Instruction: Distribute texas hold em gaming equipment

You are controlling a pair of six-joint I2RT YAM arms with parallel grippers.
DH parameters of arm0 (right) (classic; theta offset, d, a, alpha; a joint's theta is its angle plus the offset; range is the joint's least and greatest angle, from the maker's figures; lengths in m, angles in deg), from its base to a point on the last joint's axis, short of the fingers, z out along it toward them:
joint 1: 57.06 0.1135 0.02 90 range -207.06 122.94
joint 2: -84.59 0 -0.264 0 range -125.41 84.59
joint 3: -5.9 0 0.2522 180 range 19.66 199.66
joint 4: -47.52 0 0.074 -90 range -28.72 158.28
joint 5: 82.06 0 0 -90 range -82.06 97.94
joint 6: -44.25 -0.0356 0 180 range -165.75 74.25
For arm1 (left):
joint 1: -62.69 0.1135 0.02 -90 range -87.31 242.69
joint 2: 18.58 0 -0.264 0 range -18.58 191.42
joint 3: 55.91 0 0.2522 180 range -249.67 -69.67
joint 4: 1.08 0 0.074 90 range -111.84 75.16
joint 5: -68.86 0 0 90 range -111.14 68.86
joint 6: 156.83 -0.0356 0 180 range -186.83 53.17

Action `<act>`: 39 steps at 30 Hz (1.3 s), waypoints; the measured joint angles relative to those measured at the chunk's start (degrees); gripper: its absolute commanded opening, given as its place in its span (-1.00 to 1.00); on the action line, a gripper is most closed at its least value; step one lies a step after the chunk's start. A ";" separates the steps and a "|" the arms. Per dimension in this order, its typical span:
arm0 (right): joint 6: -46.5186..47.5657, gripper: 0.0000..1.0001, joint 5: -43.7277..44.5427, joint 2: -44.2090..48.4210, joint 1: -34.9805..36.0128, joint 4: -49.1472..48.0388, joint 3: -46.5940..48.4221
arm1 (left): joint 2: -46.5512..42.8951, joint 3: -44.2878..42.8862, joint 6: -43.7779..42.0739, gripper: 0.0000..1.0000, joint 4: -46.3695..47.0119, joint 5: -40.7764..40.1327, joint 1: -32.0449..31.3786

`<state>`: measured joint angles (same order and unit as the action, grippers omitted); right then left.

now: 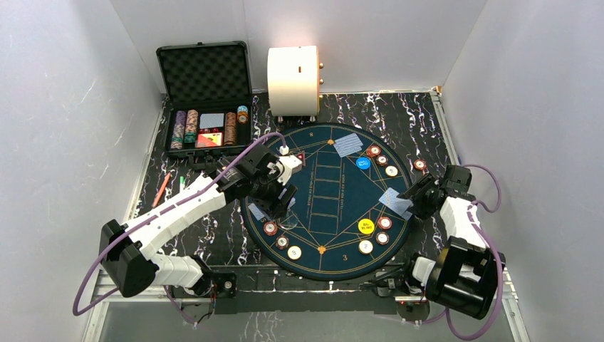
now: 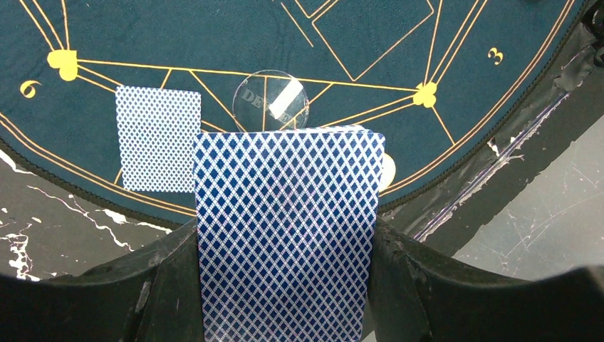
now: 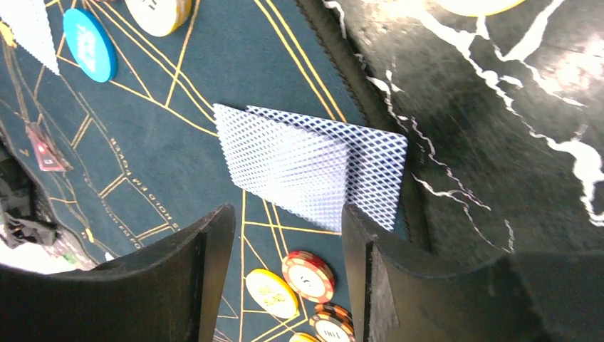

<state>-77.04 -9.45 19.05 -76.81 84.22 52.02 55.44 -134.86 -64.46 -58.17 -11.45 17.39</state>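
Left tool (image 2: 285,242): pinching card deck (image 2: 285,185) over round mat's (image 1: 335,214) left edge. Right tool (image 3: 285,235): spread; two cards (image 3: 306,160) at mat's right edge.

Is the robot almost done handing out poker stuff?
Partway. Done: round poker chips and blue-backed playing cards lie at three spots on the round dark-green felt mat. In hand: the left claw grips the blue-backed card deck; the open right claw hovers over two cards. Left: one spot shows one card, and chip stacks sit in the black case.
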 measured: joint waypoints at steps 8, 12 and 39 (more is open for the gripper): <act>-3.45 0.92 8.61 7.28 0.00 9.55 4.83 | 0.72 -1.49 -0.02 -1.00 -2.03 -0.96 0.00; -0.66 0.97 4.37 11.67 0.09 8.33 8.90 | 1.03 -2.89 -0.02 -1.00 -2.82 -1.79 0.00; -18.27 0.75 -32.44 -22.97 51.74 -29.29 21.55 | 2.86 -3.58 0.22 -1.00 -1.49 -3.39 -0.37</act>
<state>-95.31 -41.88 -3.92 -25.07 54.93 73.58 58.31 -138.45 -64.24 -59.66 -14.84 17.02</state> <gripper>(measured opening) 0.879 0.613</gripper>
